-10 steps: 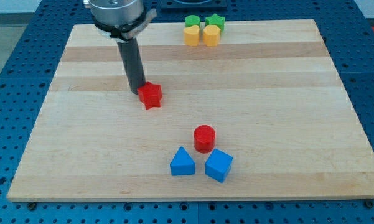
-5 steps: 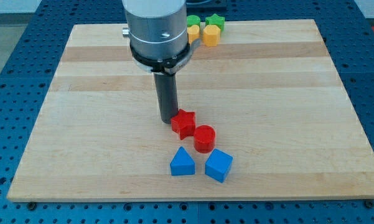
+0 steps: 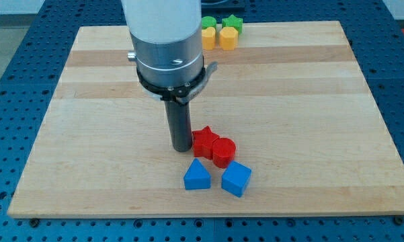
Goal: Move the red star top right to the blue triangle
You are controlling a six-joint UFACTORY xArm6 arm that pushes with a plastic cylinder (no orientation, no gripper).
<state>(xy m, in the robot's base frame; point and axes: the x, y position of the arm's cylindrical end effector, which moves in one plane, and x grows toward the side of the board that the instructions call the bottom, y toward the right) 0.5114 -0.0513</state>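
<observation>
The red star lies near the board's lower middle, touching the red cylinder on its right. The blue triangle sits just below the star, with a small gap between them. My tip rests on the board against the star's left side, above and slightly left of the blue triangle. The blue cube sits right of the triangle, just below the red cylinder.
At the view's top edge of the wooden board stands a cluster: a green star, a yellow heart, a yellow block and a green block, partly hidden by the arm.
My tip has pushed the red star down and right from the board's upper middle until it met the red cylinder, which has shifted slightly right.
</observation>
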